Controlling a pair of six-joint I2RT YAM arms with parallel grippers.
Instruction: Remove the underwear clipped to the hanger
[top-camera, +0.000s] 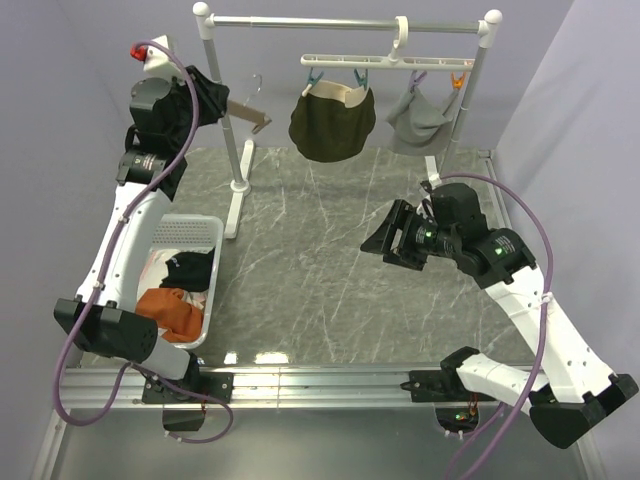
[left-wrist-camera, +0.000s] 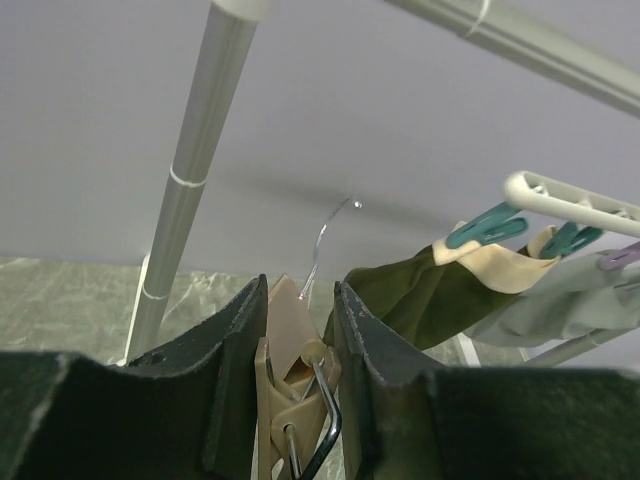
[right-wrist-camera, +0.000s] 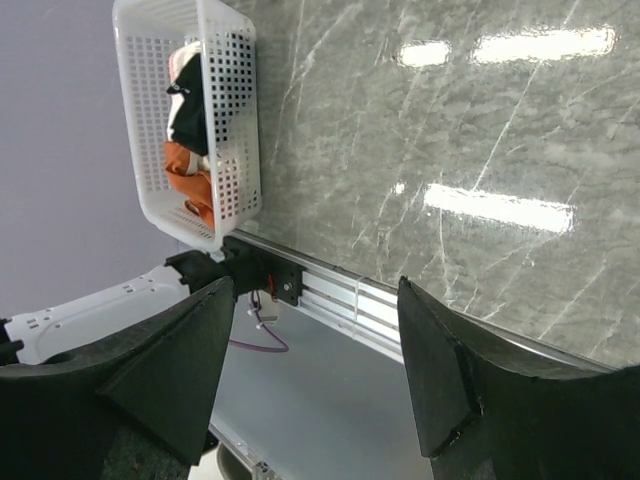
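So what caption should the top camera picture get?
Green briefs and grey briefs hang clipped to the white hanger; left gripper grips a tan hanger.

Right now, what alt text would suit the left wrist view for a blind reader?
The left gripper pinches a tan plastic clip with a wire hook. Beyond, dark olive briefs with a cream waistband hang from teal pegs on a white hanger, beside a rack post.

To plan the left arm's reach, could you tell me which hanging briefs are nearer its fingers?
The dark olive briefs with the cream waistband, on the teal clips; the grey briefs hang farther right, beyond them.
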